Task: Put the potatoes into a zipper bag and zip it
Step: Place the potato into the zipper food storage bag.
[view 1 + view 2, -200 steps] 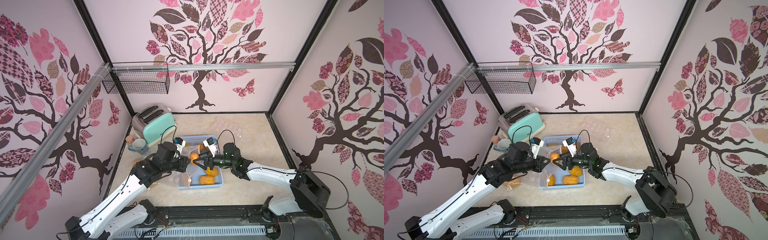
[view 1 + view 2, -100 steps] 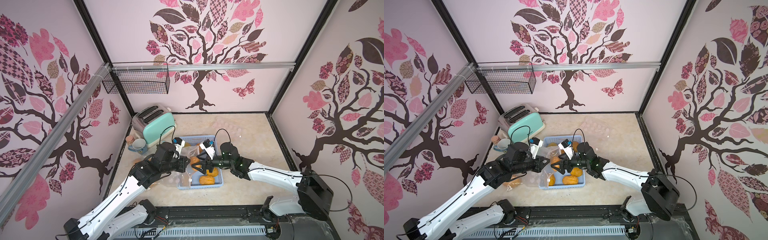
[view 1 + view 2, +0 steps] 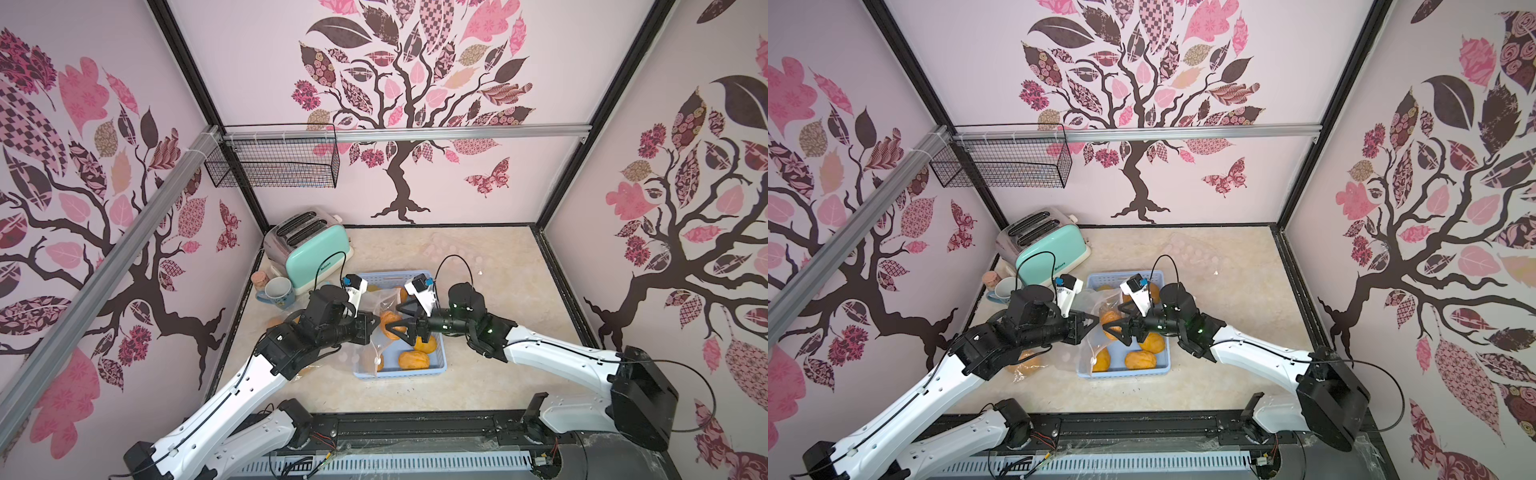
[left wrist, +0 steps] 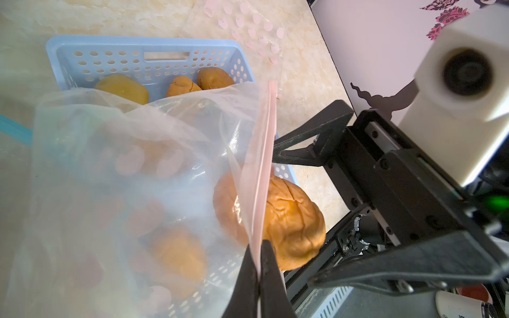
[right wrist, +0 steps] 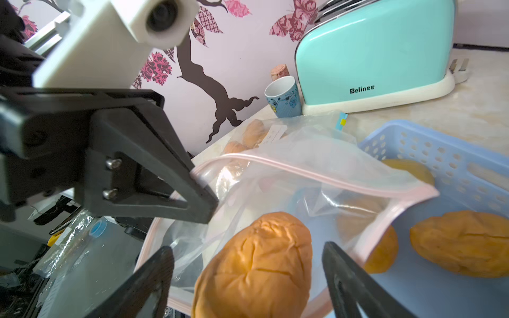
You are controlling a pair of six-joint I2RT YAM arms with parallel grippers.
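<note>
Step in hand: dropping a potato (image 5: 253,272) into the zipper bag (image 4: 124,165).

Note the left gripper (image 4: 257,256) nipped tight on the bag's pink zip rim, lifting the mouth above the blue basket (image 4: 137,44). Note the right gripper (image 5: 248,247) spread wide at that mouth, with the potato between the jaws, gaps on both sides, lying half across the rim. Probably let go already.

Hold the pinch high and taut so the mouth gapes. Nudge the potato deeper before backing off, lest it roll out into the basket. Withdraw without snagging the film.

Counted:
- One potato at the mouth.
- Three potatoes (image 4: 121,88) against the basket's far wall.
- Two bare (image 3: 413,359) at its near end, plus one (image 3: 370,361) seen only through film. Cannot tell whether bagged.
- Three bags: the held one over the basket, a filled bag (image 3: 1021,365) beside the basket on the left arm's side, and a flat bag (image 3: 453,253) beyond it.
- One basket.
- One Belinee toaster (image 5: 371,55) and one mug (image 5: 283,96), off the basket's far corner.
</note>
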